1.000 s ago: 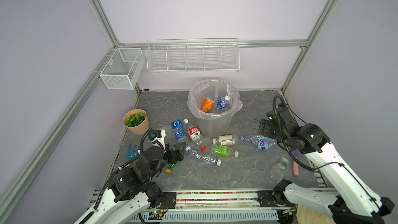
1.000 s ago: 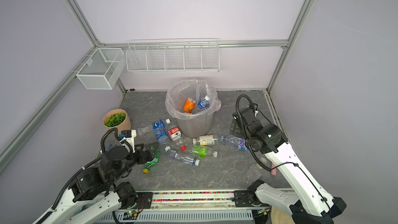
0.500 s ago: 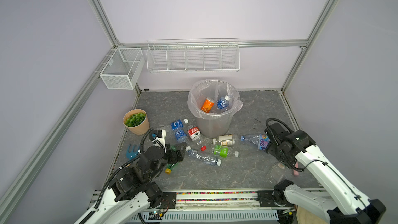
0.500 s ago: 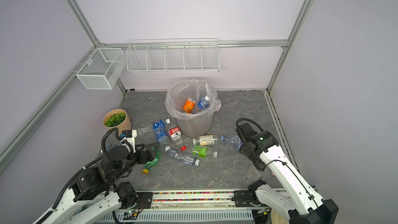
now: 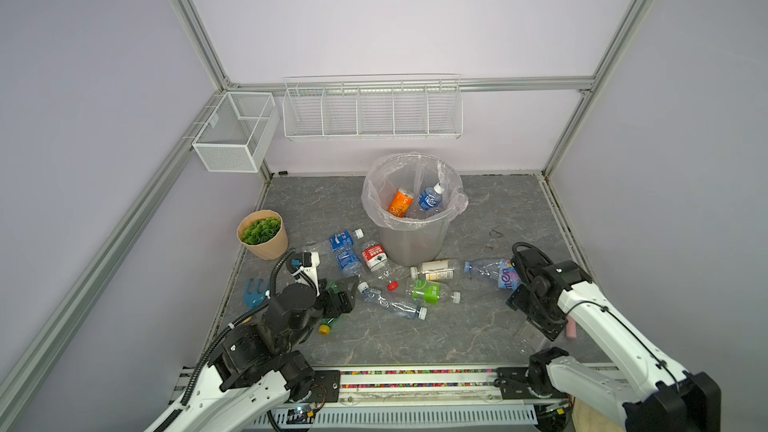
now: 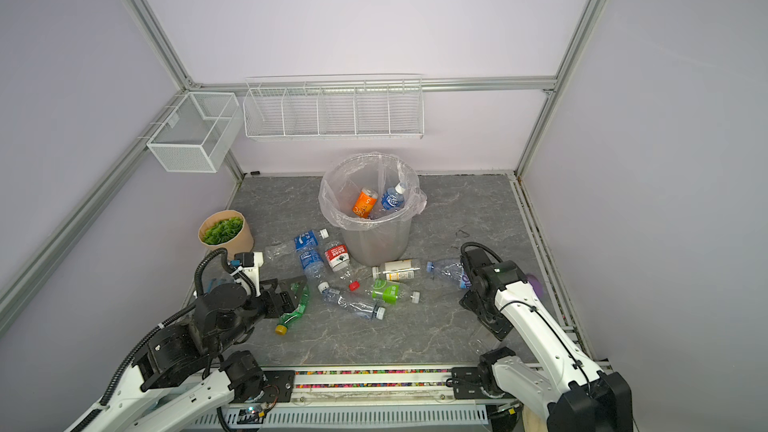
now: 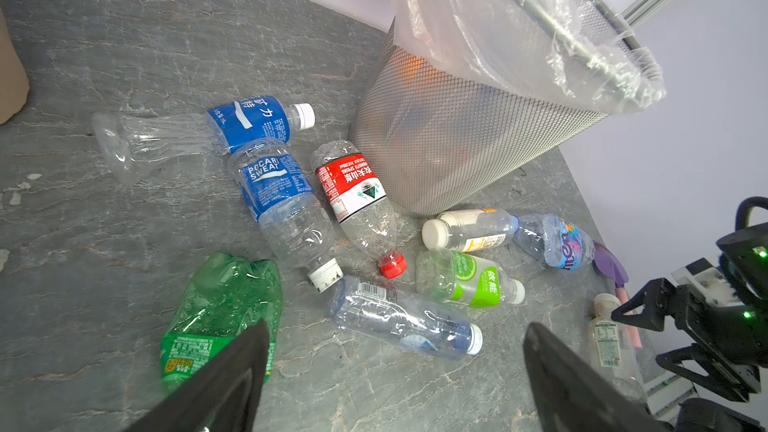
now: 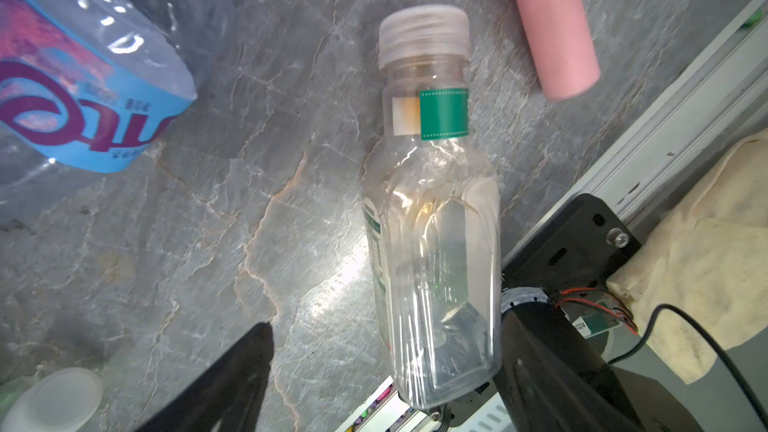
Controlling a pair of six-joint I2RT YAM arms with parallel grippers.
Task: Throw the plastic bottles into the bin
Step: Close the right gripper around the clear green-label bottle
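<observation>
The bin [image 5: 449, 201] stands at the back middle with an orange-labelled bottle [image 5: 400, 202] and a blue-labelled one [image 5: 430, 199] inside. Several plastic bottles [image 5: 390, 306] lie on the floor in front of it. My left gripper [image 7: 395, 326] is open and low, pointing at them, with a crushed green bottle [image 7: 220, 313] beside one finger. My right gripper [image 8: 388, 322] is open close over a clear bottle [image 8: 432, 243] with a green neck label. That bottle's base lies between the fingers, close to one of them. In both top views this gripper [image 5: 534, 324] hangs at the front right.
A tan pot of leaves [image 5: 262, 234] and a blue rake [image 5: 254, 292] are on the left. A pink cylinder [image 8: 548, 22] lies next to the clear bottle, with the front rail [image 5: 415, 380] in front of it. White wire baskets [image 5: 372, 112] hang on the back wall.
My right arm has swung from beside the blue-and-pink labelled bottle toward the front and dropped low over the clear bottle. The left arm has not moved.
</observation>
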